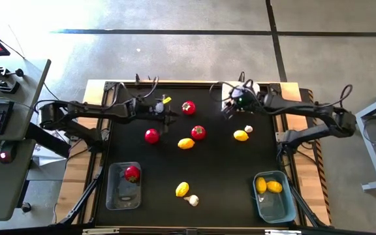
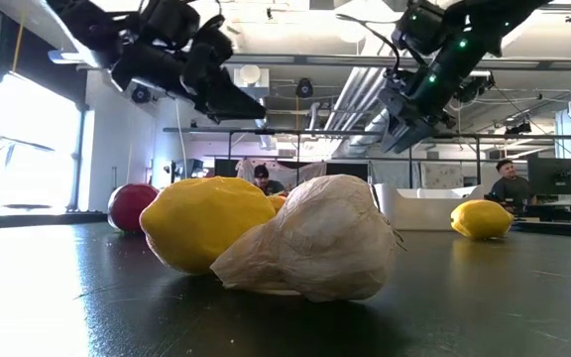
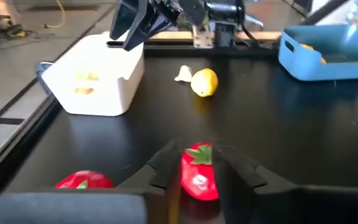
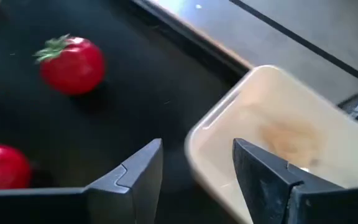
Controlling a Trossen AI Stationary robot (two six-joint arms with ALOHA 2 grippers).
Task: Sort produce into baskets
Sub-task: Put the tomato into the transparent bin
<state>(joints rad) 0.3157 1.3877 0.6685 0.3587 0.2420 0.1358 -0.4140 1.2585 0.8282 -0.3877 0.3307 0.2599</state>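
My left gripper [image 1: 169, 116] hangs open above the table's far middle. In its wrist view a red tomato [image 3: 199, 177] shows between its fingers, lying on the table below and beyond them, untouched [image 1: 198, 132]. My right gripper [image 1: 230, 108] is open and empty, raised over the near-left rim of the white basket [image 4: 278, 124], which stands at the far edge [image 1: 250, 88]. More tomatoes [image 1: 188, 108] [image 1: 151, 136], lemons [image 1: 185, 143] [image 1: 241, 135] [image 1: 182, 189] and garlic bulbs [image 1: 248, 129] [image 1: 192, 200] lie loose on the table.
The clear basket [image 1: 113, 196] at the near left holds one tomato [image 1: 132, 173]. The blue basket [image 1: 281, 207] at the near right holds two lemons [image 1: 268, 186]. Something pale lies in the white basket [image 4: 284, 134]. People sit in the room beyond [image 2: 509, 178].
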